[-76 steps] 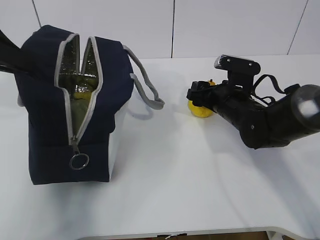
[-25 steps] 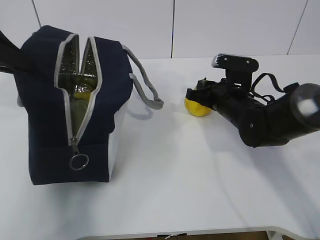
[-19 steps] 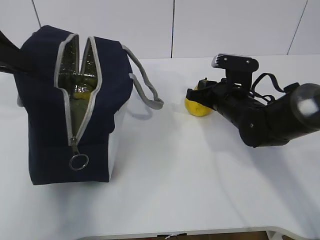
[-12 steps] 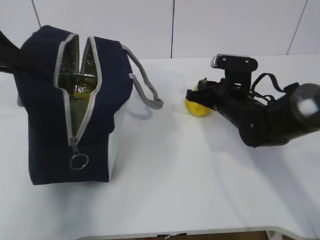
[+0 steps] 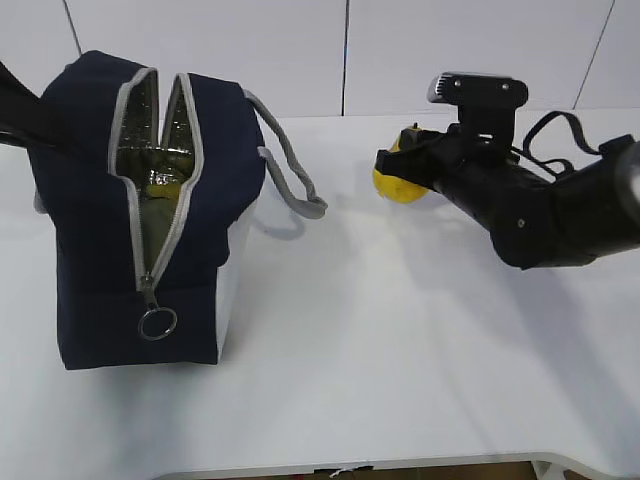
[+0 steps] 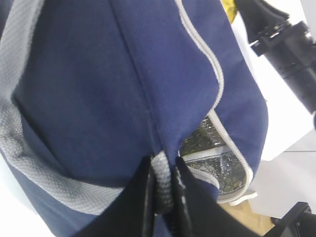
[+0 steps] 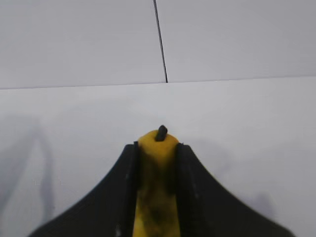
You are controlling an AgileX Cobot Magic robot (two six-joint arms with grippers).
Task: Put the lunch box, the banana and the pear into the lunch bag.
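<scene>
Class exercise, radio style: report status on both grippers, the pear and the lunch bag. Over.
Left gripper shut on grey handle, holding lunch bag open. Right gripper shut on pear, above table. Path to bag unobstructed. Over.

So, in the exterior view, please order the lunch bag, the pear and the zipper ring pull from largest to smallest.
1. lunch bag
2. pear, partly hidden by the right tool, so its full size is unsure
3. zipper ring pull

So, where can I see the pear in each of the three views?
Exterior view: the pear is right of centre, held in the right pincer, apparently just above the table.
Left wrist view: only a yellow sliver at the top edge, probably the pear.
Right wrist view: bottom centre, between the black fingers.
Shared landmark: the lunch bag, in the exterior and left wrist views.
</scene>
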